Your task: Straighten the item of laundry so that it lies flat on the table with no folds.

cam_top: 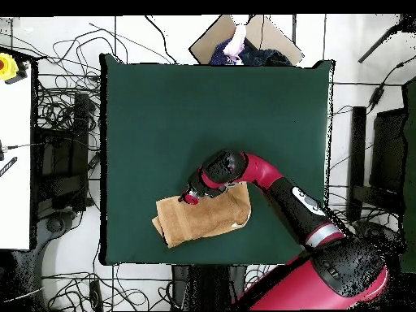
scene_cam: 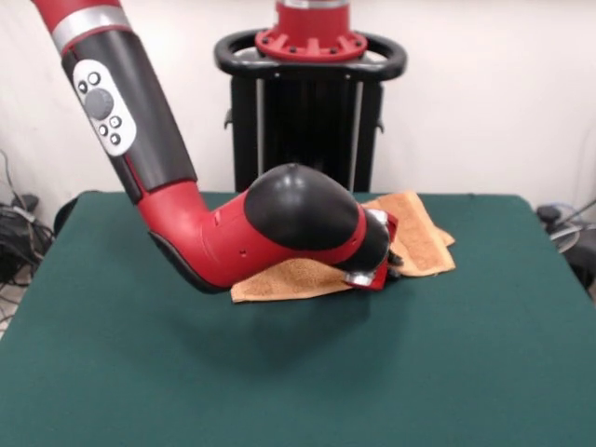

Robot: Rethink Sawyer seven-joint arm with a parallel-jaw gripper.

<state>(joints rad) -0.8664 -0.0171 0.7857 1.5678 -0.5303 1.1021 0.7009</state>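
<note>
The orange-tan towel lies on the dark green table near the robot's side, bunched with overlapping layers at its right end. In the overhead view the towel sits near the table's bottom edge, tilted. My gripper is down at the towel's front edge, and the red and black arm hides much of the cloth. In the overhead view the gripper is at the towel's upper left edge. Whether it holds cloth is hidden. A small white tag shows at the towel's lower right corner in the overhead view.
The black pedestal stands behind the table's far edge. In the overhead view a cardboard box with cloths in it shows beyond the top edge, cables lie on the floor around the table, and a white bench stands at the left.
</note>
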